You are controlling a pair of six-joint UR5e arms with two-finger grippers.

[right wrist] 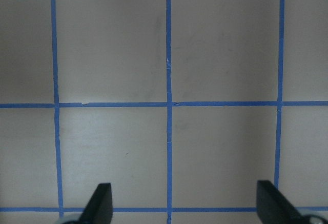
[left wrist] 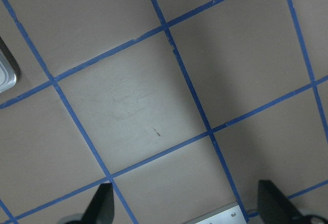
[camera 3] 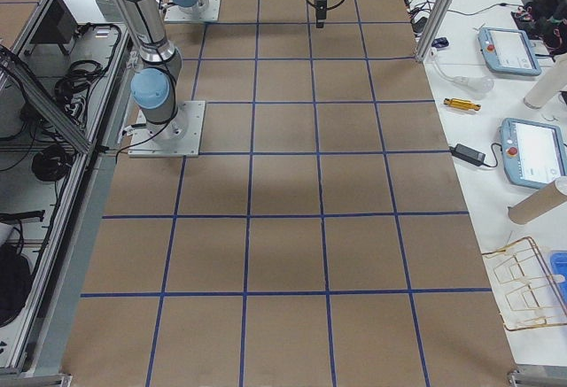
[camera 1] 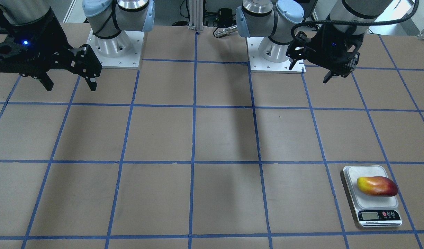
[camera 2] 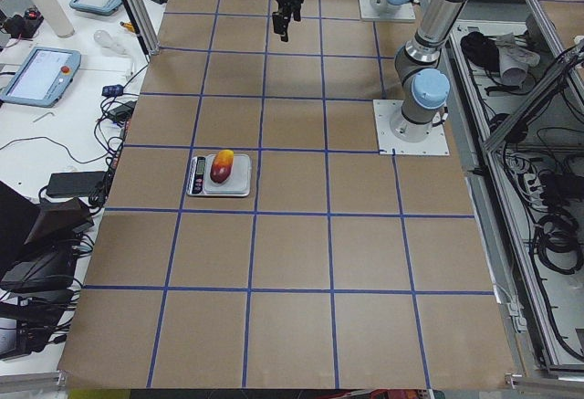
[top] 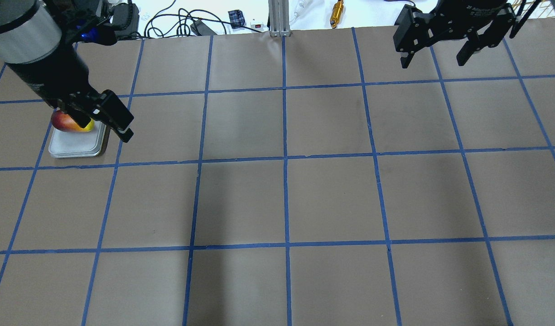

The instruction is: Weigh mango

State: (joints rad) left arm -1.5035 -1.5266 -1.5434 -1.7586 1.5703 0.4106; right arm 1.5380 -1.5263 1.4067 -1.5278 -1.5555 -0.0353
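Observation:
The mango [camera 1: 377, 186], yellow at one end and red-orange at the other, lies on its side on the plate of a small silver kitchen scale [camera 1: 353, 195] with a display at its front. In the overhead view the mango [top: 64, 121] is partly hidden behind my left gripper [top: 105, 129], and the scale's plate [top: 73, 147] shows below it. My left gripper [camera 1: 310, 72] is open and empty, raised high and well apart from the scale. My right gripper [camera 1: 70, 85] is open and empty, raised on the other side of the table.
The brown table [camera 1: 212, 138] is marked with a grid of blue tape. The two arm bases [camera 1: 116, 45] stand at the robot's edge. A corner of the scale [left wrist: 5, 75] shows in the left wrist view. Cables and tablets lie off the table's far edge.

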